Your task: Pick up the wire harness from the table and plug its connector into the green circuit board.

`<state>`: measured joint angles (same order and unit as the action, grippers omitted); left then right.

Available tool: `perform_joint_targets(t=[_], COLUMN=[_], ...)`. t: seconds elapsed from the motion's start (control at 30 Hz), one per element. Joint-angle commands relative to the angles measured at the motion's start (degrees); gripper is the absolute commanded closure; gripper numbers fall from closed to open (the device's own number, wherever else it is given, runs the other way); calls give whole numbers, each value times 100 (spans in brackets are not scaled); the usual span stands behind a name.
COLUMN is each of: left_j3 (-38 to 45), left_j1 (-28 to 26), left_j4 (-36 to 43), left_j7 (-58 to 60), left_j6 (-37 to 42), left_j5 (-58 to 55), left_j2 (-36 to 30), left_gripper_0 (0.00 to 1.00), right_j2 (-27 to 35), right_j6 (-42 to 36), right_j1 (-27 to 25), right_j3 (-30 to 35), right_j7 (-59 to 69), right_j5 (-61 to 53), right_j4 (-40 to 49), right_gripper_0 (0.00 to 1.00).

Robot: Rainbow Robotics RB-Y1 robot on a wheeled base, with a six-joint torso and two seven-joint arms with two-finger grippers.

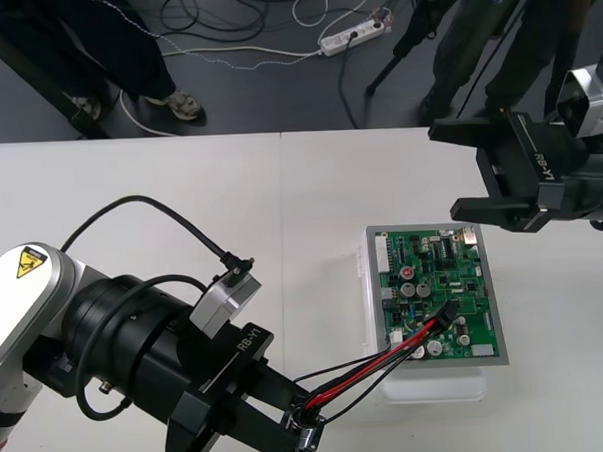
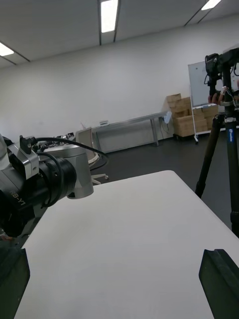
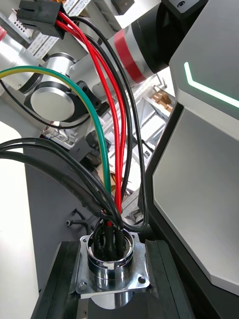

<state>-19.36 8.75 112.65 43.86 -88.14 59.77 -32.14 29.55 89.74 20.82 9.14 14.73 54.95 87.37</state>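
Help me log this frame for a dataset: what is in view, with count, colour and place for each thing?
board: one, green, on the base, on the table's right half
base: one, white, under the board
harness: one, red, black and green wires, running from the left pincer to the board
socket: one, metal, between the left pincer's fingers
plug: one, black, over the board's near part; whether it is seated cannot be told
table: one, light
power strip: one, white, on the dark floor beyond the table
left pincer: one, black, near the table's front edge, shut on the socket
right pincer: one, black, open, by the board's far right corner
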Motion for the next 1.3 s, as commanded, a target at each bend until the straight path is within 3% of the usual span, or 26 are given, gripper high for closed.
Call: perform_joint_targets(t=[0.03,0.47,0.77,1.13,1.3], left_j3=[-120,-129,-129,-129,-129], left_j1=[-136,-145,-145,-145,-154], left_j4=[169,161,161,161,161], left_j7=[448,448,456,430,430], left_j6=[-186,-186,-186,-186,-186], left_j5=[-132,-158,-194,-238,-246], left_j2=[85,85,85,76,76], left_gripper_0=[100,100,100,100,100], right_j2=[332,639,1009,1158,1193], right_j6=[26,26,26,26,26], right_j1=[221,142,-51,-104,-104], right_j3=[167,53,-809,-932,-1441], right_j7=[399,504,311,82,-93], right_j5=[-283,-652,-1416,-1487,-1689], right_j4=[-158,-202,-88,624,694], right_gripper_0=[0,0,0,0,0])
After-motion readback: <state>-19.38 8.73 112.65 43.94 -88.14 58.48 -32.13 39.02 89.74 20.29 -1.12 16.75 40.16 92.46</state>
